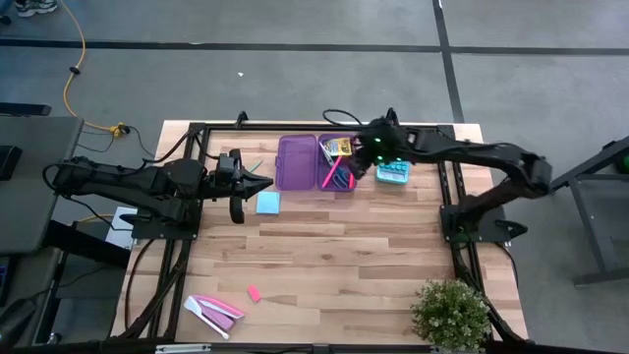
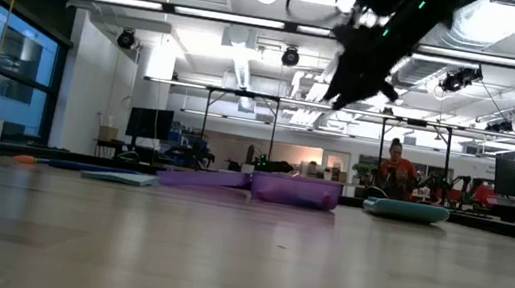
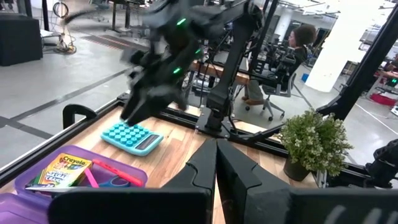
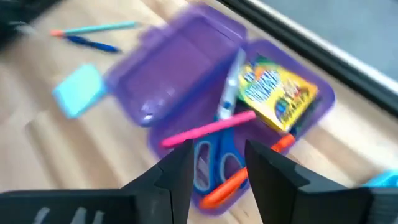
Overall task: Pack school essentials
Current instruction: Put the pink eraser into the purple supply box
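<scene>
Above the purple case (image 1: 316,162): right gripper (image 1: 369,155), fingers narrowly parted, empty.
Case held crayon box (image 4: 277,92), scissors (image 4: 217,152), pink marker (image 4: 208,129); notepad (image 1: 267,203) lay beside the left gripper (image 1: 257,184), fingers closed together.

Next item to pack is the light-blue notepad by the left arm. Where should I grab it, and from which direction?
The notepad lies flat on the table, just beside the left gripper, clear of the purple case. It is probably best to come straight down and pinch across two opposite edges, since it is thin and square, with bare wood around it.
</scene>
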`<action>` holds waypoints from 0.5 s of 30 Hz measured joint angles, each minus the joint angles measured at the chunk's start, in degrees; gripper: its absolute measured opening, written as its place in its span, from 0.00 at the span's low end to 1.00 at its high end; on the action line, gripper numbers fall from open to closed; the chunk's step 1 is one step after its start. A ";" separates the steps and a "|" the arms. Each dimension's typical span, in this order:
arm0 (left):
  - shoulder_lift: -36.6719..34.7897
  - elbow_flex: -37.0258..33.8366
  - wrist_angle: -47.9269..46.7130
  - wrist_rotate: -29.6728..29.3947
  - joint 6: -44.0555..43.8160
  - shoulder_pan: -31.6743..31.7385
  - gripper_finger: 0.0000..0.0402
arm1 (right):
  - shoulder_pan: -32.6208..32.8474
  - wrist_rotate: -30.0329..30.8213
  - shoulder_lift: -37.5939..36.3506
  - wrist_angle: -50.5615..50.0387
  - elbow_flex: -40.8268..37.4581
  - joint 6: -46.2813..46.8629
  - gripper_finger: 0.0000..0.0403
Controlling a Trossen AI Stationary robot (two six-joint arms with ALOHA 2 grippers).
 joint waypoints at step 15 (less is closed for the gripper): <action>0.01 -0.01 0.04 0.00 0.00 0.01 0.00 | 15.39 -2.88 -32.03 44.46 -28.62 1.95 0.33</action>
